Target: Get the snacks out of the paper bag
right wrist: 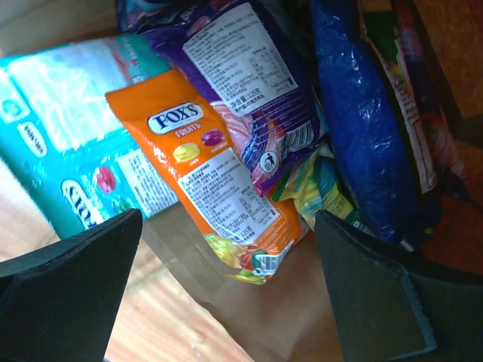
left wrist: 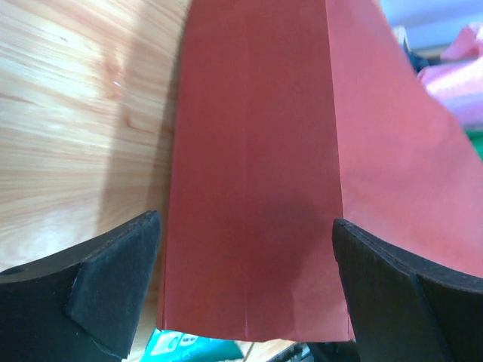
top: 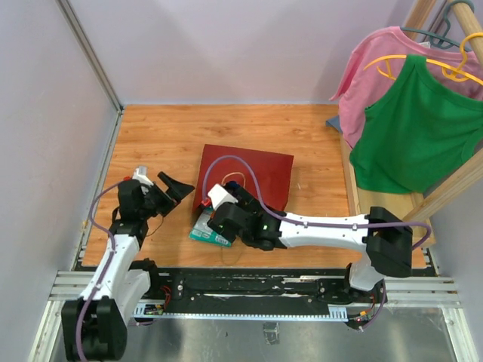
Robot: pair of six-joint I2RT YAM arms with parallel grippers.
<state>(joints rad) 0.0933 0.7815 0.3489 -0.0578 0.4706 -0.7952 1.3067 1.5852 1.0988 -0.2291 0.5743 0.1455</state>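
Wooden desk (top: 166,143): bag (top: 256,170) is lying flat, snacks (right wrist: 249,83) crowding its near mouth. Left gripper (left wrist: 245,286) and right gripper (right wrist: 226,286) are gaping wide, empty. You're lining up on the orange packet (right wrist: 219,188); straddle its middle, avoiding the teal packet (right wrist: 68,136).

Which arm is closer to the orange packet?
Right. The right arm has its open jaws just over the orange packet at the bag's mouth. The left arm is by the bag's left edge, apart.
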